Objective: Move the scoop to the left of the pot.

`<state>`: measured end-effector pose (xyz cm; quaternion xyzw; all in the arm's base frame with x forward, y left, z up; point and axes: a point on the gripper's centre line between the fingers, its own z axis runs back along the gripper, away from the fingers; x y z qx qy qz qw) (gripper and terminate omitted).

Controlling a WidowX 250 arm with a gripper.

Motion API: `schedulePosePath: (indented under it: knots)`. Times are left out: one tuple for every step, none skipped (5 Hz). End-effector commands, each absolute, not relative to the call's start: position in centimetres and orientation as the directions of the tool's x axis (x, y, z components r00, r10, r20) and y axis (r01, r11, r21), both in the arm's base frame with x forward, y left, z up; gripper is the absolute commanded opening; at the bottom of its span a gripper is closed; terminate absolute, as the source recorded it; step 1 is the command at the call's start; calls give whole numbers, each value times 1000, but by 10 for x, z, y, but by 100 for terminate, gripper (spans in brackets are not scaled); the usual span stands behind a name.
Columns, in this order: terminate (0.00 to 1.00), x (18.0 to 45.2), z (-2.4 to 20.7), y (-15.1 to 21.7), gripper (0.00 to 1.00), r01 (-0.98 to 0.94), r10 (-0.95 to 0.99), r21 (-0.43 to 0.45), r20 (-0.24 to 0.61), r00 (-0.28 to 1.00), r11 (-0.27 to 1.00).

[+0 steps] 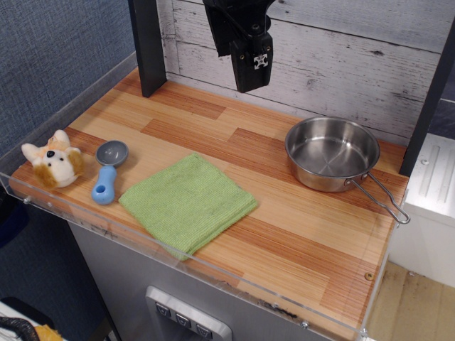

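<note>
Wooden surface (298,234) carries all items. Landmark: green cloth (188,202), centre front. Scoop (108,170) lies left of the cloth, beside a plush toy (52,162). Pot (331,153) sits to the cloth's right, well apart, handle pointing front-right. Gripper (253,67) hangs above and behind the cloth; cannot tell whether its fingers are apart.

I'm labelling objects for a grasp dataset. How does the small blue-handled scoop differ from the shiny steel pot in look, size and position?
The small scoop with a light-blue plastic handle and round grey bowl is far smaller than the round shallow stainless-steel pot. The scoop's handle is short and chunky with a hole; the pot's is a thin wire loop. The scoop lies near the table's left end beside a plush toy; the pot sits at the right end. Both rest untouched and look empty.
</note>
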<state>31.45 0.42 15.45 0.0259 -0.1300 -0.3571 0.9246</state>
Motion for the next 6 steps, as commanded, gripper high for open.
schedulePosePath:
  knots:
    - [0,314,154,4,100,654,-667,141,222,711,744]
    - [0,307,153,31,100,505,-514,102,223,828,857]
    - [0,291,149,54,100,383,-385,57,234,893,922]
    - [0,272,140,77,100,164,-172,52,221,960,985]
    - [0,252,129,94,100,-33,22,48,227,974,998]
    - [0,238,115,95,100,-121,110,34,230,967,992]
